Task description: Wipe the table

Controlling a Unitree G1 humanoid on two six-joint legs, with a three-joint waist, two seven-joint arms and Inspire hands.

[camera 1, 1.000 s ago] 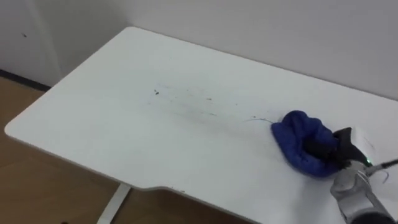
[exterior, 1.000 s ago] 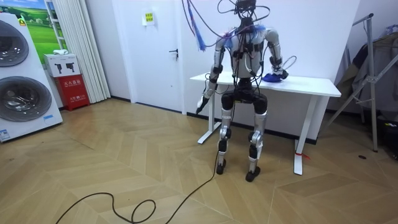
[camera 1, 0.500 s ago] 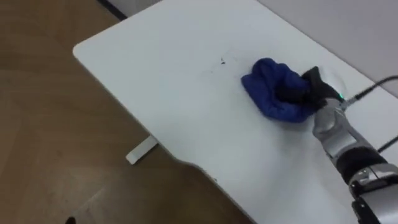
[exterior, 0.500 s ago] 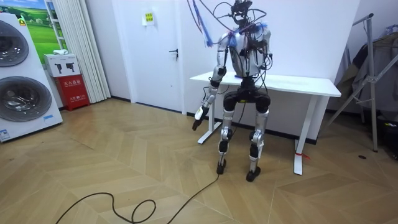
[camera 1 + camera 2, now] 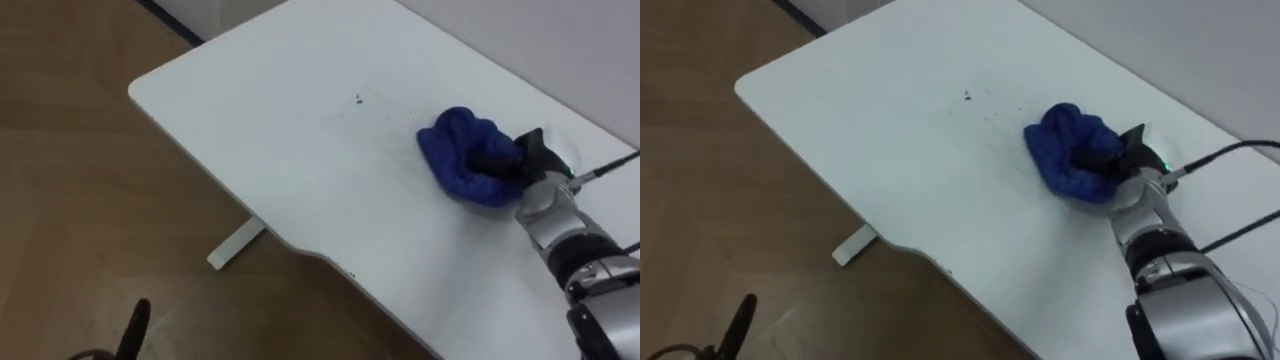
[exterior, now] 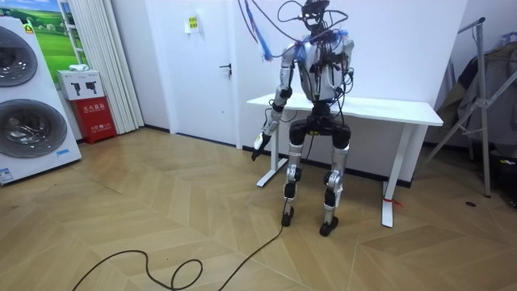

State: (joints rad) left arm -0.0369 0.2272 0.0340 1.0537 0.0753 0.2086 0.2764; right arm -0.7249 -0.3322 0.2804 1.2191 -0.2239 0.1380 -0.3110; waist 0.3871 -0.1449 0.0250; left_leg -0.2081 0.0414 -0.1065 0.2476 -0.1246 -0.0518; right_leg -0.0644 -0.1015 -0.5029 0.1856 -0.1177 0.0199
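1. Desk [image 5: 260,130]: white. In the room view the robot stands against its front edge.
2. Blue cloth [image 5: 455,150]: a bunched lump lying on the desk's right part, toward the back edge. Its long axis runs roughly left to right, the loose end pointing left.
3. Right hand [image 5: 520,165]: clamped on the cloth's right end, dark fingers curled into the folds.
4. Left hand [image 6: 258,145]: hangs beside the hip, off the desk. It is open.
5. Dark speck [image 5: 358,98]: left of the cloth, apart from it.
   - The wadded cloth touches little surface, so your stroke may pass beside the speck.
   - A long push left could carry the cloth off the edge.
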